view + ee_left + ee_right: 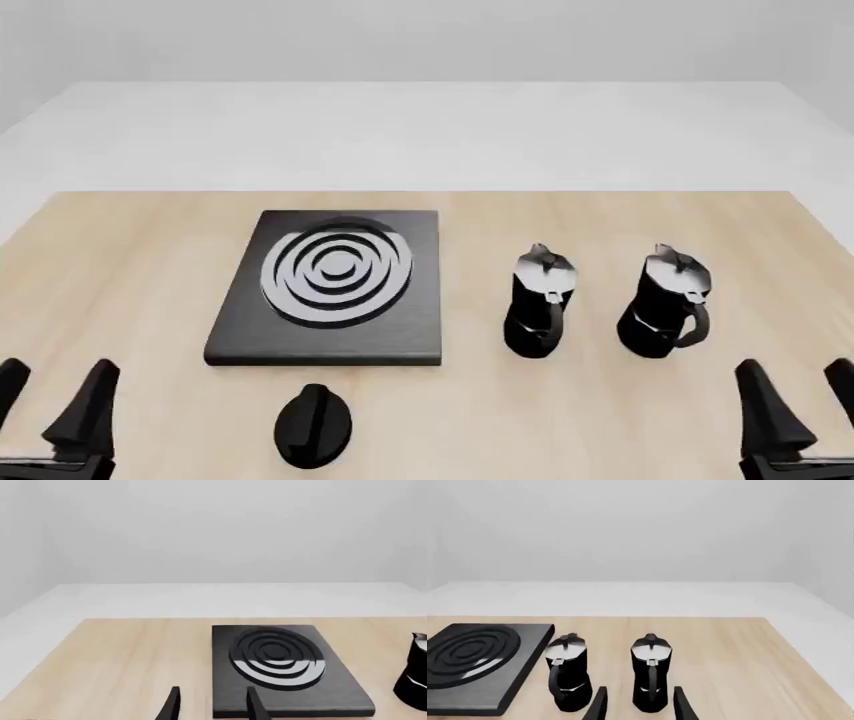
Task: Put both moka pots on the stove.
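Here my table [160, 250] lies bare to the left of the stove [330, 288]. My left gripper [54, 395] and right gripper [798, 395] hang spread and hold nothing. Two glossy black moka pots [539, 300] [666, 300] stand upright, right of the stove; a knob [314, 424] sits near its front edge.

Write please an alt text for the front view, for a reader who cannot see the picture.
Two black moka pots stand upright side by side on a wooden table, to the right of a flat black stove with nothing on it. A round black knob lies in front of the stove, and the open left gripper and right gripper wait at the near corners.
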Controlling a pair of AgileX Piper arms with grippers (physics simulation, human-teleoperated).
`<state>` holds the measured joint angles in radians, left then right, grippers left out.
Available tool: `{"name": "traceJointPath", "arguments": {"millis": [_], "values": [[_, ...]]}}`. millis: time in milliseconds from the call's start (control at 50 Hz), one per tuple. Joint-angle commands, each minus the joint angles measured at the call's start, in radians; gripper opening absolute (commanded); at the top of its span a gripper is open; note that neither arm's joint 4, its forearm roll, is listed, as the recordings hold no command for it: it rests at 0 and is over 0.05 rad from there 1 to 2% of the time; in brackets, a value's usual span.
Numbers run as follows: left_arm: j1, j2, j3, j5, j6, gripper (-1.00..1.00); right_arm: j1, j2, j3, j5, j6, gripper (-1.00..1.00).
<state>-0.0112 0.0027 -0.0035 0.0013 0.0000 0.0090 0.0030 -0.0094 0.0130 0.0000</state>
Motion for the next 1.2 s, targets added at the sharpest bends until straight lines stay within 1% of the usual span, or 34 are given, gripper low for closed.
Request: {"name": "traceJointPath", "arguments": {"millis": [20, 40, 80, 120, 160, 200, 220, 260, 280, 300, 380, 400, 440, 520, 560, 580, 600, 640, 680, 700, 760, 780, 820, 860, 940, 1060, 1200], "values": [[0.011, 0.006, -0.001, -0.004, 0.0, 1.0, 0.013, 0.026, -0.026, 0.002, -0.028, 1.0], [0.011, 0.019, 0.001, -0.018, 0.0, 1.0, 0.026, 0.1, -0.039, -0.025, -0.037, 1.0], [0.011, 0.015, 0.0, -0.013, 0.0, 1.0, 0.026, 0.134, -0.049, -0.041, -0.035, 1.0], [0.012, 0.019, 0.0, -0.017, 0.0, 1.0, 0.041, 0.224, -0.085, -0.065, -0.066, 1.0], [0.012, 0.019, 0.0, -0.017, 0.0, 1.0, 0.05, 0.265, -0.114, -0.063, -0.079, 1.0], [0.012, 0.02, -0.002, -0.017, 0.0, 1.0, 0.056, 0.322, -0.159, -0.052, -0.068, 1.0], [0.012, 0.02, -0.002, -0.017, 0.0, 1.0, 0.056, 0.322, -0.159, -0.052, -0.068, 1.0], [0.012, 0.028, -0.001, -0.026, -0.001, 1.0, 0.067, 0.4, -0.192, -0.053, -0.078, 1.0], [0.012, 0.031, 0.0, -0.03, -0.001, 1.0, 0.092, 0.441, -0.231, -0.035, -0.086, 1.0], [0.012, 0.031, 0.0, -0.03, -0.001, 1.0, 0.097, 0.457, -0.247, -0.028, -0.093, 1.0], [0.012, 0.027, 0.001, -0.027, -0.001, 1.0, 0.12, 0.508, -0.297, -0.007, -0.087, 1.0], [0.012, 0.026, 0.0, -0.025, -0.001, 1.0, 0.133, 0.543, -0.336, 0.009, -0.081, 1.0], [0.012, 0.027, 0.0, -0.026, -0.001, 1.0, 0.131, 0.569, -0.349, 0.012, -0.083, 1.0], [0.012, 0.021, 0.0, -0.02, 0.0, 1.0, 0.181, 0.636, -0.408, 0.053, -0.056, 1.0], [0.012, 0.02, -0.001, -0.018, 0.0, 1.0, 0.196, 0.682, -0.438, 0.069, -0.042, 1.0], [0.012, 0.02, -0.001, -0.018, 0.0, 1.0, 0.196, 0.682, -0.438, 0.069, -0.042, 1.0], [0.012, 0.01, -0.002, -0.007, 0.0, 1.0, 0.207, 0.735, -0.465, 0.087, -0.034, 1.0], [0.012, 0.007, -0.003, -0.004, 0.0, 1.0, 0.211, 0.75, -0.483, 0.101, -0.043, 1.0], [0.012, 0.007, -0.003, -0.003, 0.0, 1.0, 0.226, 0.766, -0.507, 0.117, -0.04, 1.0], [0.012, 0.007, -0.003, -0.003, 0.0, 1.0, 0.234, 0.795, -0.522, 0.126, -0.042, 1.0], [0.012, 0.002, -0.004, 0.003, 0.0, 1.0, 0.25, 0.851, -0.564, 0.147, -0.027, 1.0], [0.012, 0.001, -0.005, 0.004, 0.0, 1.0, 0.251, 0.857, -0.573, 0.149, -0.029, 1.0], [0.012, 0.005, -0.003, -0.002, 0.0, 1.0, 0.259, 0.892, -0.593, 0.152, -0.013, 1.0], [0.012, 0.007, -0.001, -0.005, 0.0, 1.0, 0.258, 0.9, -0.598, 0.15, -0.014, 1.0], [0.012, 0.006, -0.002, -0.004, 0.0, 1.0, 0.267, 0.958, -0.628, 0.157, 0.017, 1.0], [0.012, 0.004, -0.003, 0.0, 0.0, 1.0, 0.276, 1.014, -0.639, 0.139, 0.04, 1.0], [0.012, 0.005, -0.003, 0.0, 0.0, 1.0, 0.275, 1.058, -0.639, 0.113, 0.055, 1.0]]}}
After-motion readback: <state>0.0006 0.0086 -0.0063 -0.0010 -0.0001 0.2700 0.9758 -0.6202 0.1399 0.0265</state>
